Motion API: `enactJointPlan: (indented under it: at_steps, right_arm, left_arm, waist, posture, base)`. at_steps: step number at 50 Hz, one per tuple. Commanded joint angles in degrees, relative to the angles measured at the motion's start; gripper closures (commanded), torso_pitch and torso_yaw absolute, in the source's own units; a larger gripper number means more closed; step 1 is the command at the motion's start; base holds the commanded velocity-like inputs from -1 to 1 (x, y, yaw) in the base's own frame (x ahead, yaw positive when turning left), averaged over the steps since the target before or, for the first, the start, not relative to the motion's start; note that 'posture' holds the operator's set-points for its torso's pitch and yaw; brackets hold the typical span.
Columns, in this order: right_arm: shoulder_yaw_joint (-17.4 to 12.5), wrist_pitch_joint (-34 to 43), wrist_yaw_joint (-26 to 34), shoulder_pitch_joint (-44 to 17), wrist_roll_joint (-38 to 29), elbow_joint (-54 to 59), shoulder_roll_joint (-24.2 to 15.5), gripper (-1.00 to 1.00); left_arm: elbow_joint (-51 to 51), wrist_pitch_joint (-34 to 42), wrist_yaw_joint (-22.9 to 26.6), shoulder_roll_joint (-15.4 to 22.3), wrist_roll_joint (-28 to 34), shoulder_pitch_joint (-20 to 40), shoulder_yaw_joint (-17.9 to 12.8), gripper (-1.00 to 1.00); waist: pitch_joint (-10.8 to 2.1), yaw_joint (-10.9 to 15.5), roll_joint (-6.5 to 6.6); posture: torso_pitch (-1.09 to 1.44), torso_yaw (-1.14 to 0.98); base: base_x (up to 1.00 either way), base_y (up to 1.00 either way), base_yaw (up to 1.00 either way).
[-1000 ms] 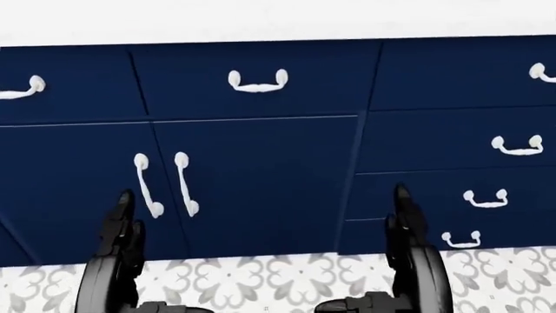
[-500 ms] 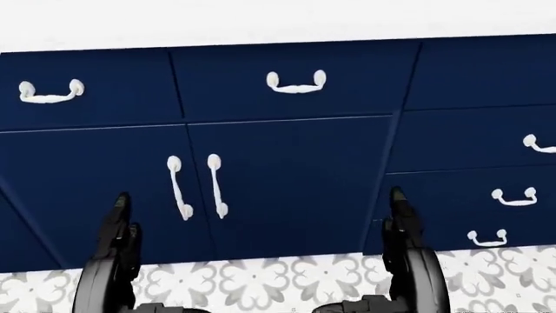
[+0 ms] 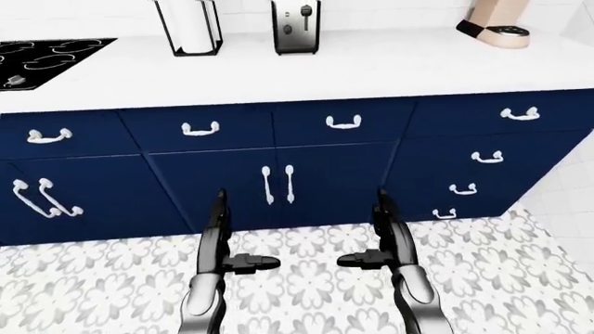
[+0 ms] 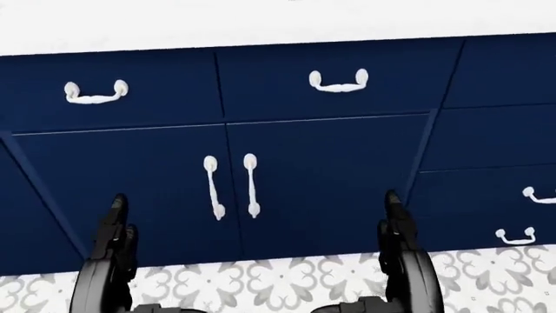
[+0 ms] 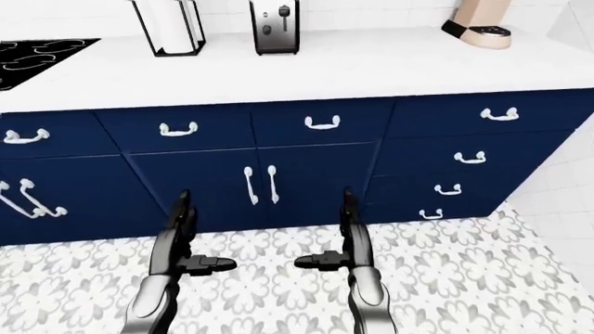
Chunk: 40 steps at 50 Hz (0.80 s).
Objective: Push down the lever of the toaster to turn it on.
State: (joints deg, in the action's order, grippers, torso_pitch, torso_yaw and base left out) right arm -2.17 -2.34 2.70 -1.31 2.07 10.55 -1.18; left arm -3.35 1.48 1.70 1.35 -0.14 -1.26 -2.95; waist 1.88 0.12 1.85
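1. Progress is nil: the toaster (image 3: pixel 296 26) stands at the top of the left-eye view, far across the white counter (image 3: pixel 371 66), its lever (image 3: pixel 306 14) apparently still up.
2. Left hand (image 3: pixel 219 240) and right hand (image 3: pixel 390 236) hang low with fingers spread, holding nothing, well short of the counter edge.
3. Patterned floor (image 3: pixel 306 257) lies open toward the navy cabinets (image 3: pixel 223 188); a paper-towel holder (image 3: pixel 190 26) stands just left of the toaster.
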Motion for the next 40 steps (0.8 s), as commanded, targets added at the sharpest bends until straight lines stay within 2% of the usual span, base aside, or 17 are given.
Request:
enactJointPlan:
  at_steps: [1, 4, 5, 6, 8, 11, 12, 13, 16, 17, 19, 23, 24, 26, 27, 30, 40]
  right_arm:
    - [-1.01, -1.95, -0.44, -1.18, 0.09, -2.84, -0.57, -1.00]
    - [-0.96, -1.72, -0.42, -1.08, 0.05, -3.15, -0.55, -1.00]
    - [-0.93, -1.56, -0.40, -1.04, 0.01, -3.33, -0.56, -1.00]
    - [-0.96, -1.51, -0.23, -0.98, 0.26, -3.54, -0.50, -1.00]
    - [-1.00, -0.88, -0.29, -1.02, 0.30, -3.78, -0.50, -1.00]
    - [-1.09, -0.26, -0.48, -0.79, 0.50, -4.60, -0.42, -1.00]
    - [-1.24, -0.54, -0.60, -0.76, 0.75, -4.68, -0.36, -1.00]
    - [-1.23, -0.62, -0.53, -0.71, 0.88, -4.72, -0.35, -1.00]
    - [-0.91, -0.83, -0.36, -0.62, 0.32, -4.45, -0.48, -1.00]
    - [-0.93, -0.96, -0.45, -0.66, 0.18, -4.31, -0.48, -1.00]
    - [-0.94, -1.08, -0.44, -0.68, 0.14, -4.15, -0.47, -1.00]
    - [-0.88, 0.28, -1.09, 0.16, 0.18, -6.52, -0.16, -1.00]
    - [-0.87, 0.38, -1.10, 0.15, 0.17, -6.54, -0.17, -1.00]
    - [-0.94, 0.21, -1.15, -0.08, 0.16, -6.08, -0.22, -1.00]
    - [-0.90, 0.20, -1.19, -0.11, 0.05, -6.00, -0.25, -1.00]
    - [-1.04, -0.36, -1.16, -0.47, 0.12, -5.12, -0.32, -1.00]
    - [-1.25, -1.43, -1.05, -1.09, 0.25, -3.50, -0.54, -1.00]
  left_arm:
    - [3.11, -1.61, 0.31, -0.25, -0.07, 1.28, 0.89, -1.00]
    - [2.11, -2.26, 0.29, -0.23, -0.08, 1.65, 0.78, -1.00]
    - [2.34, -2.14, 0.25, -0.24, -0.03, 1.55, 0.84, -1.00]
    - [1.99, -2.47, 0.27, -0.23, -0.04, 1.57, 0.83, -1.00]
    - [1.29, -3.00, 0.27, -0.18, -0.08, 1.78, 0.73, -1.00]
    - [1.73, -2.71, 0.22, -0.20, -0.07, 1.67, 0.79, -1.00]
    - [1.95, -2.56, 0.21, -0.20, -0.05, 1.59, 0.82, -1.00]
    - [1.81, -2.66, 0.23, -0.18, -0.08, 1.66, 0.78, -1.00]
    - [2.76, -2.03, 0.19, -0.22, -0.01, 1.37, 0.88, -1.00]
    - [2.73, -2.04, 0.20, -0.21, -0.02, 1.40, 0.85, -1.00]
    - [2.82, -2.05, 0.23, -0.23, -0.03, 1.30, 0.87, -1.00]
    - [2.99, -1.87, 0.22, -0.23, -0.05, 1.34, 0.85, -1.00]
    - [3.26, -1.71, 0.20, -0.24, -0.04, 1.25, 0.86, -1.00]
    - [2.75, -2.13, 0.22, -0.21, -0.05, 1.35, 0.80, -1.00]
    - [2.71, -2.16, 0.24, -0.20, -0.09, 1.36, 0.76, -1.00]
    - [2.46, -2.39, 0.25, -0.20, -0.11, 1.37, 0.74, -1.00]
    - [2.85, -1.75, 0.08, -0.29, -0.31, 1.40, 0.72, -1.00]
  waist:
    - [-0.88, -0.28, -0.29]
    - [-0.77, -0.28, -1.87]
    - [-0.04, -0.04, -3.03]
    - [-0.32, 0.17, -2.47]
    - [-0.60, 0.42, -2.97]
    - [-1.09, 0.92, -4.99]
    - [-0.72, 1.01, -5.01]
    - [-0.88, 0.91, -3.97]
    - [-1.58, 0.84, -3.48]
    - [-2.46, 1.75, -3.07]
    - [-0.75, 1.00, -2.16]
    - [-0.94, -0.27, -1.69]
    - [-2.00, -0.36, -1.24]
    - [-2.08, -0.71, 0.91]
    - [-1.41, -0.82, -0.62]
    - [-1.97, -0.74, -0.78]
    - [-1.89, -0.38, -1.65]
  posture:
    - [0.00, 0.00]
    - [0.00, 0.00]
    - [0.00, 0.00]
    - [0.00, 0.00]
    - [0.00, 0.00]
    - [0.00, 0.00]
    - [0.00, 0.00]
    - [0.00, 0.00]
    - [0.00, 0.00]
    - [0.00, 0.00]
    - [0.00, 0.00]
    - [0.00, 0.00]
    - [0.00, 0.00]
    - [0.00, 0.00]
    - [0.00, 0.00]
    - [0.00, 0.00]
    - [0.00, 0.00]
  base:
    - [0.00, 0.28, 0.00]
    - [0.00, 0.28, 0.00]
    - [0.00, 0.00, 0.00]
    - [0.00, 0.00, 0.00]
    - [0.00, 0.00, 0.00]
    - [0.00, 0.00, 0.00]
    - [0.00, 0.00, 0.00]
    - [0.00, 0.00, 0.00]
    - [0.00, 0.00, 0.00]
    - [0.00, 0.00, 0.74]
    - [0.00, 0.00, 0.81]
    - [0.00, 0.00, 0.51]
    - [0.00, 0.00, 0.00]
    - [0.00, 0.00, 0.00]
    - [0.00, 0.00, 0.00]
    - [0.00, 0.00, 0.00]
    - [0.00, 0.00, 0.00]
